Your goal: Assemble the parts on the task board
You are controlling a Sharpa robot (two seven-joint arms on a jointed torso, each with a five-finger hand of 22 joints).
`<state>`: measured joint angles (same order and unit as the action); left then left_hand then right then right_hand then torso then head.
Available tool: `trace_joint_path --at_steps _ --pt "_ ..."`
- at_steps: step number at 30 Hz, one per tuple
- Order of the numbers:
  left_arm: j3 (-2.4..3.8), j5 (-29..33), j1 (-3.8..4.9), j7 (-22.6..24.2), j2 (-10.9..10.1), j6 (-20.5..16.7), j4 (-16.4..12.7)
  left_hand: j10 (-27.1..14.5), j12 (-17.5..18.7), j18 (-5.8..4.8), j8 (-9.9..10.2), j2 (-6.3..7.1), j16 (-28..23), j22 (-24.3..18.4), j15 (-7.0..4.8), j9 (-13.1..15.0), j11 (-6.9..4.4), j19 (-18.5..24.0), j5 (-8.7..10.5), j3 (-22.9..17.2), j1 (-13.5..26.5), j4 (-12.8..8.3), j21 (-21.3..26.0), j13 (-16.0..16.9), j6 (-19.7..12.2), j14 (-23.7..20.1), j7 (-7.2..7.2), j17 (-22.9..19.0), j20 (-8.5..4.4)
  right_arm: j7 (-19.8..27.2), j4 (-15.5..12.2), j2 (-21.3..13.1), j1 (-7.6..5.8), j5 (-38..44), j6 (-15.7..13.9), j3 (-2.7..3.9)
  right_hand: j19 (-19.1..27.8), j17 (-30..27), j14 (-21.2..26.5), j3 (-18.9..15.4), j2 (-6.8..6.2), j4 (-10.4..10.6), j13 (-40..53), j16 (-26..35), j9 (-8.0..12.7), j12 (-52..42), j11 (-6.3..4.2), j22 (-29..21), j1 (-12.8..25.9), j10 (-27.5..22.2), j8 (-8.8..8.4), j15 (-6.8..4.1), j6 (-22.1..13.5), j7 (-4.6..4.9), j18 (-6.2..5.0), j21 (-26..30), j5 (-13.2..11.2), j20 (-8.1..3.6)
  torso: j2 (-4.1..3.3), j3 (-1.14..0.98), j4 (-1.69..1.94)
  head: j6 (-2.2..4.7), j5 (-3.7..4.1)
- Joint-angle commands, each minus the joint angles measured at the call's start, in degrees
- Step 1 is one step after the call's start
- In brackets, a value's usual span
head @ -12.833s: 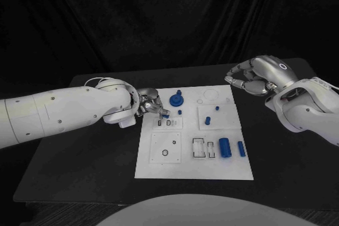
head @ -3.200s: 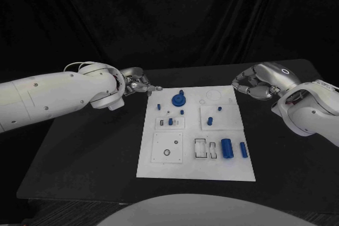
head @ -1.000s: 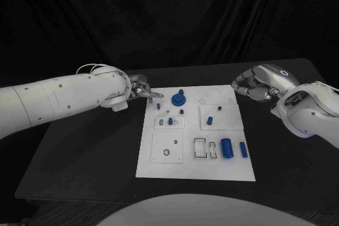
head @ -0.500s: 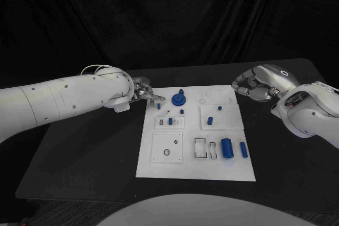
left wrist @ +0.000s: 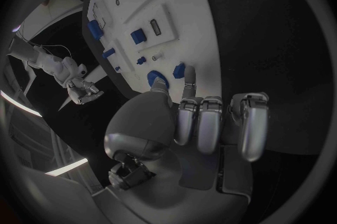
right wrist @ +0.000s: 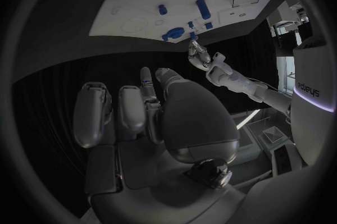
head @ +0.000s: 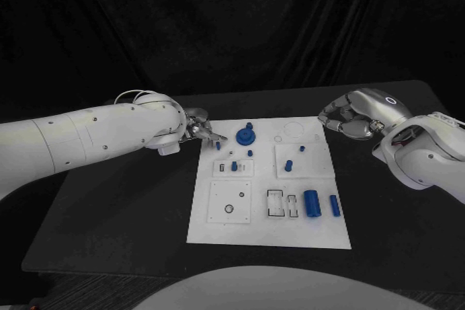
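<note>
The white task board (head: 267,219) lies mid-table with blue parts on it. A small blue peg (head: 217,145) stands near its far left corner, beside a round blue gear-like part (head: 245,134). My left hand (head: 201,130) reaches over that corner. In the left wrist view the peg (left wrist: 179,71) sits between the thumb tip and one outstretched fingertip (left wrist: 189,74), with a gap on the thumb side; the other fingers are curled. My right hand (head: 349,116) hovers off the board's far right corner, fingers curled in on nothing (right wrist: 151,117).
More blue pegs (head: 287,165) stand in the board's middle blocks. A thick blue cylinder (head: 310,202) and a thinner one (head: 333,204) lie at its right side, next to empty rectangular slots (head: 279,202). Black table (head: 116,216) surrounds the board.
My left hand has moved from off the board's far left corner in toward the small blue peg, fingertips now beside it. The right hand has stayed put.
</note>
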<state>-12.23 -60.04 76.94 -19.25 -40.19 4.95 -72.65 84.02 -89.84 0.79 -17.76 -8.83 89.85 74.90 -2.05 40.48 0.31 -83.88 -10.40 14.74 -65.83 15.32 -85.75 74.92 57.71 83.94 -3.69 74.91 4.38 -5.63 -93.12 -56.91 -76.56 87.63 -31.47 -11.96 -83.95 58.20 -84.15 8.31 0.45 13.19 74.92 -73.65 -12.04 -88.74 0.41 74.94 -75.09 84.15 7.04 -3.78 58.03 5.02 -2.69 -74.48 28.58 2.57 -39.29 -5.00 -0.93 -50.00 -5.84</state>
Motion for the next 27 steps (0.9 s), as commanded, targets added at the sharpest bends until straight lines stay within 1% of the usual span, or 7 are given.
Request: trace_joint_path --at_steps 1,6,9,11,14,21,27 --pt "0.04 -0.24 -0.14 0.24 0.23 1.24 0.13 5.98 -0.16 0.51 -0.31 -0.11 0.15 13.37 -0.43 0.61 -0.4 -2.36 -0.76 -0.19 -1.01 -0.39 0.27 15.08 -0.59 6.06 0.04 15.09 -0.37 -1.01 0.1 0.02 0.14 0.14 0.11 0.05 -0.94 -0.06 -0.96 0.38 -0.1 -0.1 10.16 0.29 -0.1 0.3 0.14 10.26 -0.25 4.12 -0.31 -0.12 0.07 0.07 -0.83 0.33 0.18 -0.05 0.02 0.01 -0.04 0.0 0.06" --pt "0.04 -0.24 -0.18 0.24 0.37 1.24 0.28 5.98 -0.16 0.52 -0.38 -0.11 0.15 13.36 -0.46 1.65 -0.44 -2.33 -2.42 -0.57 -1.84 -0.72 0.31 15.08 -0.89 6.06 0.09 15.09 -0.41 -0.97 0.17 0.05 0.14 0.14 0.1 0.05 -0.94 -0.06 -0.96 0.38 -0.1 -0.1 10.16 0.29 -0.1 0.3 0.14 10.26 -0.25 4.12 -0.31 -0.12 0.07 0.07 -0.83 0.33 0.18 -0.05 0.06 0.0 -0.05 0.0 0.15" --pt "0.04 -0.24 -0.2 0.25 0.42 1.24 0.34 5.98 -0.16 0.52 -0.31 -0.18 0.15 13.36 -0.53 2.7 -0.51 -2.34 -4.99 -1.32 -3.28 -1.46 0.3 15.08 -1.23 6.06 0.17 15.09 -0.46 -0.97 0.18 0.03 0.14 0.14 0.17 0.05 -0.96 -0.02 -0.97 0.43 -0.12 -0.19 10.19 0.28 -0.11 0.3 0.17 10.28 -0.33 4.13 -0.32 -0.17 0.06 0.09 -0.82 0.28 0.2 -0.09 0.07 0.01 -0.02 0.0 0.27" --pt "0.04 -0.24 -0.22 0.24 0.45 1.3 0.36 5.98 -0.16 0.53 -0.28 -0.21 0.15 13.36 -0.55 2.96 -0.55 -2.32 -5.38 -1.61 -3.79 -1.73 0.32 15.08 -1.28 6.06 0.22 15.09 -0.47 -0.96 0.19 0.02 0.14 0.14 0.2 0.05 -0.97 -0.01 -0.97 0.44 -0.12 -0.21 10.19 0.27 -0.11 0.3 0.17 10.28 -0.34 4.13 -0.32 -0.18 0.07 0.1 -0.82 0.27 0.21 -0.1 0.08 0.02 -0.03 0.0 0.28" --pt "0.04 -0.24 -0.27 0.24 0.54 1.37 0.43 5.98 -0.16 0.53 -0.23 -0.34 0.15 13.36 -0.58 3.31 -0.6 -2.32 -4.71 -2.13 -4.38 -2.03 0.32 15.08 -1.35 6.06 0.28 15.09 -0.51 -0.96 0.21 0.01 0.14 0.14 0.23 0.05 -0.97 -0.01 -0.97 0.44 -0.12 -0.21 10.19 0.27 -0.11 0.3 0.17 10.28 -0.34 4.13 -0.32 -0.18 0.07 0.1 -0.82 0.27 0.21 -0.1 0.07 0.02 -0.08 0.0 0.21" --pt "0.04 -0.24 -0.39 0.22 0.79 1.52 0.57 5.98 -0.16 0.51 -0.28 -0.42 0.15 13.38 -0.61 3.58 -0.65 -2.38 -4.79 -2.48 -4.73 -2.19 0.25 15.08 -1.27 6.06 0.35 15.09 -0.53 -0.96 0.22 0.0 0.14 0.14 0.28 0.05 -0.94 -0.04 -0.97 0.47 -0.13 -0.25 10.15 0.3 -0.12 0.32 0.18 10.25 -0.39 4.11 -0.33 -0.21 0.07 0.11 -0.84 0.36 0.21 -0.12 0.08 0.02 -0.04 0.0 0.26" --pt "0.04 -0.24 -0.43 0.22 0.88 1.63 0.71 5.98 -0.16 0.54 -0.26 -0.36 0.15 13.35 -0.72 4.3 -0.77 -2.3 -6.14 -3.35 -5.5 -2.55 0.35 15.08 -1.36 6.06 0.48 15.09 -0.62 -0.96 0.23 -0.01 0.14 0.14 0.29 0.05 -0.94 -0.1 -0.96 0.51 -0.13 -0.33 10.19 0.33 -0.13 0.31 0.19 10.25 -0.46 4.13 -0.33 -0.24 0.09 0.12 -0.84 0.38 0.23 -0.15 0.05 0.03 -0.03 0.0 0.33"
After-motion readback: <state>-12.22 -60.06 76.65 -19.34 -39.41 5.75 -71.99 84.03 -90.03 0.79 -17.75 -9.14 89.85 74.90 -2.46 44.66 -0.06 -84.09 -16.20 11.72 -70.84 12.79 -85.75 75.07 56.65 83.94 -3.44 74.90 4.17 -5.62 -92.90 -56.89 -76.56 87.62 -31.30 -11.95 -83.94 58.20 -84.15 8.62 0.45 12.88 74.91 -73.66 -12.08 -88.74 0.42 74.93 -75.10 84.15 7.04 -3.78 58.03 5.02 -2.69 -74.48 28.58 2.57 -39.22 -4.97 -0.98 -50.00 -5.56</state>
